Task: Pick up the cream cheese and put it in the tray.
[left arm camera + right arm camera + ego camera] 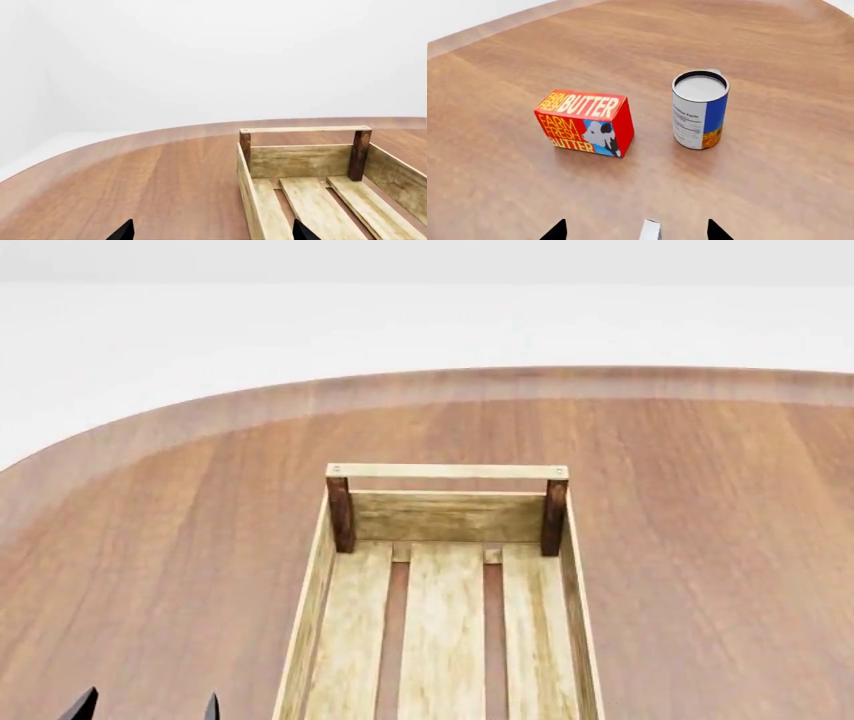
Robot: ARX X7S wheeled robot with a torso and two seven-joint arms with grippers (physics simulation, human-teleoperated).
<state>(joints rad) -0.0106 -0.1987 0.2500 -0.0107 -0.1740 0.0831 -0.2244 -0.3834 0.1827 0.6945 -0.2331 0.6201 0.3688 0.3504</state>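
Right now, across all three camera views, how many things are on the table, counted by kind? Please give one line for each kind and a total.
Wooden tray: 1
Butter box: 1
Can: 1
Small white item, only partly visible at the edge of the right wrist view between the jaws: 1
Total: 4
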